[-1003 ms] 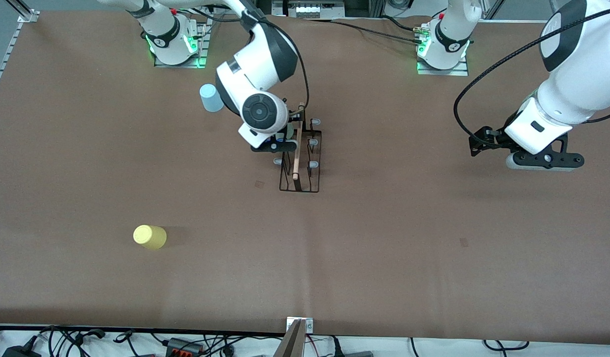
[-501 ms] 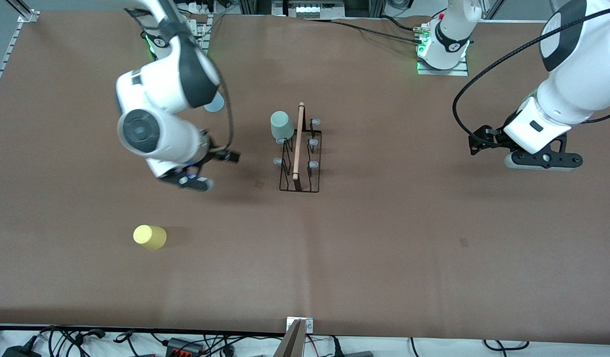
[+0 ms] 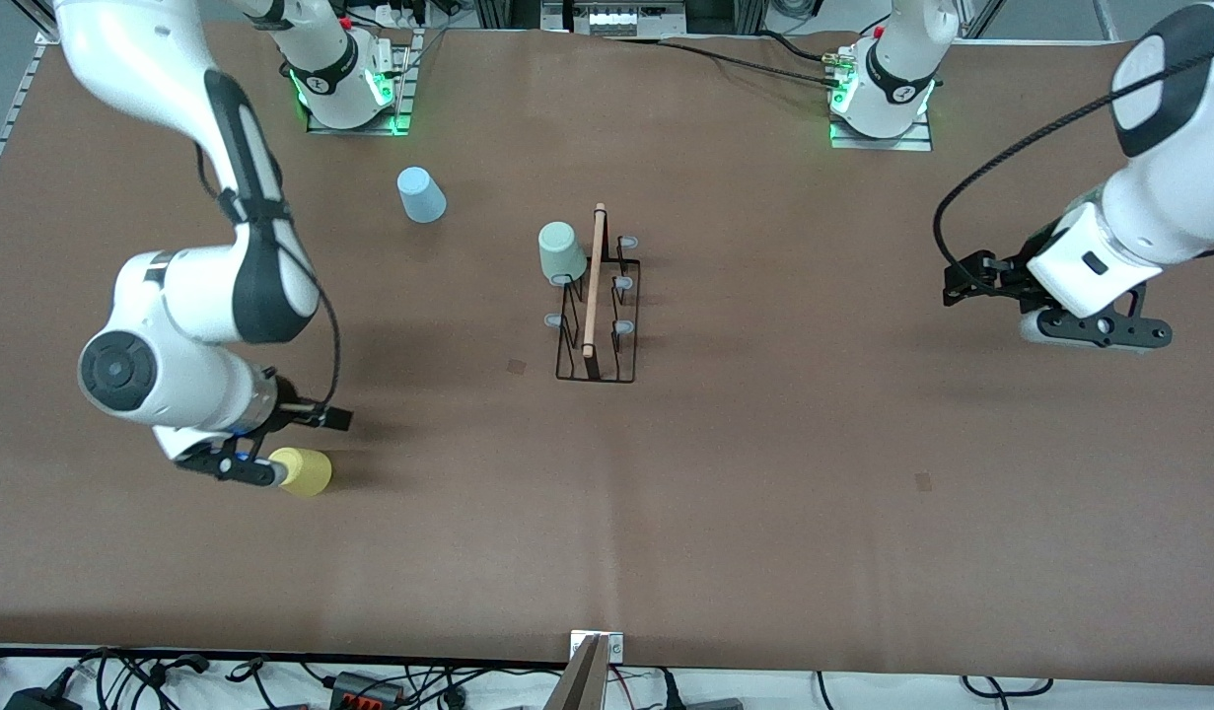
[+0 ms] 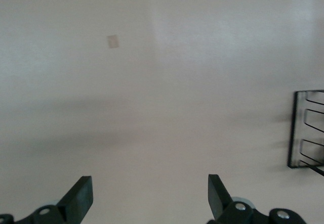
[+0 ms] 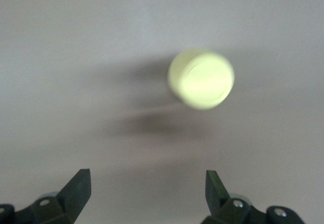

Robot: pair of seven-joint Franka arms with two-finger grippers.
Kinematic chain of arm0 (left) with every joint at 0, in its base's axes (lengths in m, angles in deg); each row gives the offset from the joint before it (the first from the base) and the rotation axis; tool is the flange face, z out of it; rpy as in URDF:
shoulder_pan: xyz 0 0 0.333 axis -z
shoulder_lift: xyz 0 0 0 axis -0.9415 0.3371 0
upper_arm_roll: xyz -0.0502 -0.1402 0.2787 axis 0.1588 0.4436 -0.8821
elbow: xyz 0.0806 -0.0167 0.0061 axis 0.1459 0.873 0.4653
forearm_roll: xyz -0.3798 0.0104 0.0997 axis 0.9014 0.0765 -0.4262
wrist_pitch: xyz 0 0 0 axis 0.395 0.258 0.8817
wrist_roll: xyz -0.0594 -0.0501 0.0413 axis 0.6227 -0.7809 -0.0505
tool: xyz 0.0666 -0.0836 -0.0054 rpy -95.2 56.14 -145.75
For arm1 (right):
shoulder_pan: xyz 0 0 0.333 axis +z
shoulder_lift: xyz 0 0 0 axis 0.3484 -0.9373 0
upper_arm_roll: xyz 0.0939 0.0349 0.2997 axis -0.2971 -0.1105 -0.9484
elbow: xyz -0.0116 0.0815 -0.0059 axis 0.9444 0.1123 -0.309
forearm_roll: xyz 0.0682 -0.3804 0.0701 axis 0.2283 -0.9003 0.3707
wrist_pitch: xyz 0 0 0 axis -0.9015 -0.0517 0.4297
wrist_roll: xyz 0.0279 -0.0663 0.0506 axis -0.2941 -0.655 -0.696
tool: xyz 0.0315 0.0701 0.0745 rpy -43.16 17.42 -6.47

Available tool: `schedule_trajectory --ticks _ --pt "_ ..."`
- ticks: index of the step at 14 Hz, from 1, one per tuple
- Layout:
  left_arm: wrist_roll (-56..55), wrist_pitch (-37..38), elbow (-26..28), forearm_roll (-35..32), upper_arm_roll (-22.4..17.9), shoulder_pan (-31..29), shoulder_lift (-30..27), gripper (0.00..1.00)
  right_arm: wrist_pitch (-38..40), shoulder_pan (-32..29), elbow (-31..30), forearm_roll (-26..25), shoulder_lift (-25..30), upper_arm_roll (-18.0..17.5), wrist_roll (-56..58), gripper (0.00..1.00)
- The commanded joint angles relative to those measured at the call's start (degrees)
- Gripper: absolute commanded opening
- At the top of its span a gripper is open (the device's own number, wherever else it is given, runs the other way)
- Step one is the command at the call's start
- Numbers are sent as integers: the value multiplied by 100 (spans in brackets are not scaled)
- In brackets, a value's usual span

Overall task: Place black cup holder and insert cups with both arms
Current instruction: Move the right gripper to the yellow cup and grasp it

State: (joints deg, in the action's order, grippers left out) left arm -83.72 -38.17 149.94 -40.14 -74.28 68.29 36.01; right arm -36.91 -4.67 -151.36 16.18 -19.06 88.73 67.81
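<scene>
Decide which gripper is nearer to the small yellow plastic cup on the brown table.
Right. The right gripper hangs open right beside the small yellow plastic cup; the left gripper waits open over the left arm's end of the table, past the black wire rack.

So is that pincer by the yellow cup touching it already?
Apart. The right wrist view shows the right pincer open, with bare table between its fingers and the yellow cup.

A brown table (image 3: 764,493) bears two small dark square marks (image 3: 516,366).
</scene>
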Motion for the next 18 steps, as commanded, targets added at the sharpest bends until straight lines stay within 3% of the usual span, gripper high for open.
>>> schedule_trajectory --ticks 1,3,11,14,15,16,18 --pt "455 460 -719 264 59 -221 449 100 -215 -411 426 -93 -481 -76 1031 100" --pt "124 488 -895 -225 156 -55 432 100 -496 -552 435 -50 -701 -93 1323 100" --pt "33 444 -905 -316 113 -72 484 100 -1042 -570 452 135 -1062 -146 1333 100" --pt "16 224 -905 -773 139 -81 476 100 -1104 -570 452 135 -1089 -146 1490 100" --pt "24 233 -896 -782 130 -81 476 100 -1104 -570 452 135 -1089 -146 1552 88" --pt "16 242 -870 -782 130 -89 476 100 -1104 -570 461 135 -1097 -146 1553 64" --pt "-133 251 -861 -765 122 -107 476 100 -1104 -570 461 135 -1097 -146 1553 34"
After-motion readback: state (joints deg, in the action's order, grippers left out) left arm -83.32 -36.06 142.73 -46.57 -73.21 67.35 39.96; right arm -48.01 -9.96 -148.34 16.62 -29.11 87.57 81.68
